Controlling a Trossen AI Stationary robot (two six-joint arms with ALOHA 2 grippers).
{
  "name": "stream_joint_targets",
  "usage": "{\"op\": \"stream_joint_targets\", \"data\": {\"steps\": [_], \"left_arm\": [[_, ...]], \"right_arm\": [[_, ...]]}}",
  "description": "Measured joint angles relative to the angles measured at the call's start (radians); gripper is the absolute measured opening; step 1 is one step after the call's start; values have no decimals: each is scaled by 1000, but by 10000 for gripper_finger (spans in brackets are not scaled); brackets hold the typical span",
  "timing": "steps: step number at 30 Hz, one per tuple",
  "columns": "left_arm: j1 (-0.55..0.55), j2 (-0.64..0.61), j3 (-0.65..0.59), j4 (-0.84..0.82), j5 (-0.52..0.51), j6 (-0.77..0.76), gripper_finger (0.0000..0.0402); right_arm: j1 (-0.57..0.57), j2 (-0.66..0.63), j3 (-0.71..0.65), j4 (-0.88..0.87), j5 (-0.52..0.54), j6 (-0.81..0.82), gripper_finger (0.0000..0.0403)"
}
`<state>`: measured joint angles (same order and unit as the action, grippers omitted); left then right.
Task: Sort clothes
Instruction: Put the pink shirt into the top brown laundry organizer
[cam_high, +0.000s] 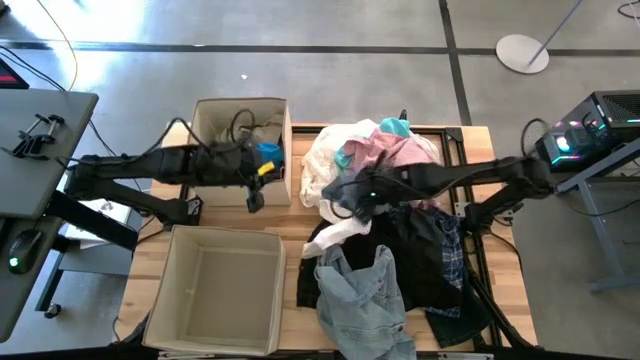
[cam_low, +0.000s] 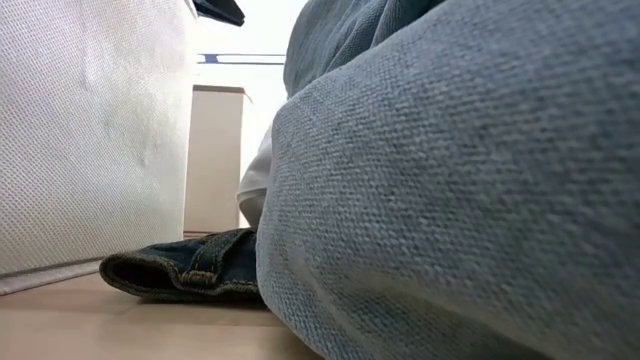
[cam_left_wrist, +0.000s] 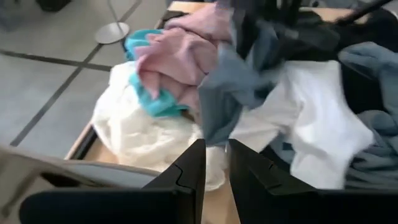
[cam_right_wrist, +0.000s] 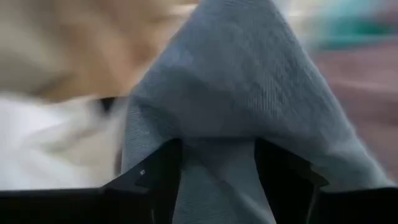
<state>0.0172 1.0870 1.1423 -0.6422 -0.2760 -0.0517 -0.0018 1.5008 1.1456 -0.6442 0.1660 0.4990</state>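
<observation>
The right gripper (cam_right_wrist: 214, 171) is part open around a grey-blue garment (cam_right_wrist: 230, 93) pulled up from the clothes (cam_high: 385, 220), a heap covering the right half of the bench from the far edge to the near edge. To do this lift well, I judge it should rise until the cloth hangs free of the white and pink pieces beneath, then carry it across to a bin without dragging neighbours along. The left gripper (cam_left_wrist: 214, 171) waits over the far bin (cam_high: 240, 110) near the far left corner, its fingers close together with nothing between them. There are two beige bins, the second, near bin (cam_high: 225, 295) sitting at the near left edge; garments are too tangled to count, though at least seven colours show.
</observation>
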Motion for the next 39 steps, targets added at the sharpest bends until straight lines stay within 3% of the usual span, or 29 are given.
{"op": "stream_joint_targets", "data": {"steps": [2, 4, 10, 13, 20, 27, 32, 39], "left_arm": [[-20, 2, -12, 11, 0, 0, 56], [-36, 4, -16, 13, -1, 0, 56], [-67, -2, -16, 25, -51, -16, 56], [-80, -2, -16, 27, -80, -16, 56], [-117, 3, -16, 28, -127, -24, 56], [-158, 3, -16, 27, -207, -26, 56], [-164, 3, -16, 27, -232, -26, 56], [-163, 4, -16, 26, -235, -24, 56]], "right_arm": [[-4, 36, -80, 182, -171, -80, 195], [-7, 64, -117, 290, -273, -106, 195], [-14, 41, -41, 267, -314, -143, 195], [1, -20, 27, 266, -220, -206, 195], [49, -158, 91, 118, 153, -251, 195], [50, -219, 47, -178, 430, -45, 195], [-8, -218, -9, -351, 473, 303, 195], [-166, -218, -183, -298, 382, 336, 195]]}}
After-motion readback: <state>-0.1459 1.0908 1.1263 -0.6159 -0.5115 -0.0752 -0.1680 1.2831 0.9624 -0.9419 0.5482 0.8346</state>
